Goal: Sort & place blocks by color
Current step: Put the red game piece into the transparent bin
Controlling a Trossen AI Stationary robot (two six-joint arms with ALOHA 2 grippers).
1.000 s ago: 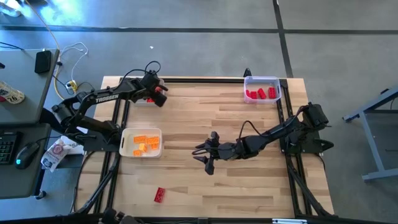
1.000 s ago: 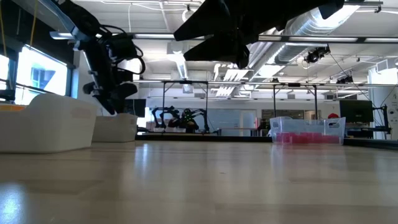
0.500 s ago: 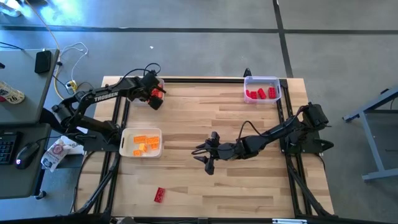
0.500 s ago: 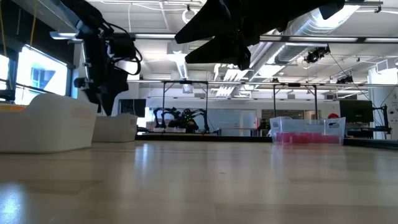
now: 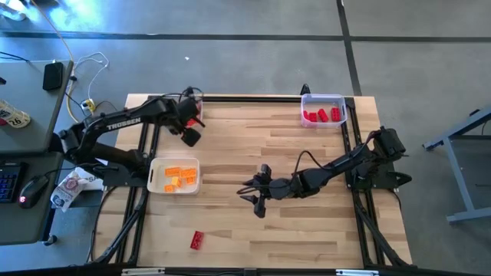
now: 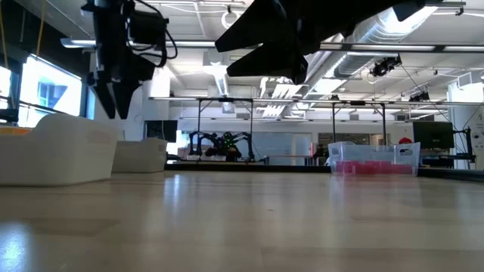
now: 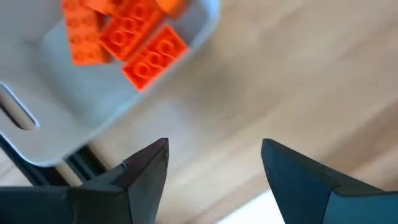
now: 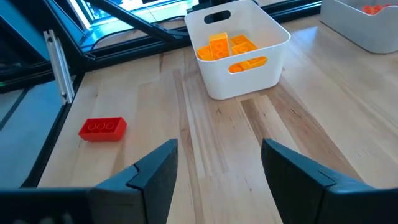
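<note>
My left gripper (image 5: 189, 137) hangs open, pointing down over bare wood just beside a white tray (image 7: 59, 134) at the far left. That tray holds several orange-red blocks (image 7: 134, 37). Nothing is between the fingers. My right gripper (image 5: 255, 202) stands open above mid-table, also with nothing between its fingers. A second white tray (image 5: 156, 162) at the left holds several yellow-orange blocks (image 8: 231, 46). One red block (image 5: 197, 240) lies flat on the wood near the front edge. A clear tray (image 5: 323, 98) at the far right holds several red blocks (image 5: 321, 116).
Dark frame rails (image 5: 143, 218) run along the table's left and right sides. Bare wood lies between the trays and around the lone red block. A desk with a mouse and cables (image 5: 46, 77) stands beyond the table's left edge.
My left gripper has risen from over the far-left tray and drawn away from it toward the table's near side, tipping to point more steeply down. My right arm has kept still.
</note>
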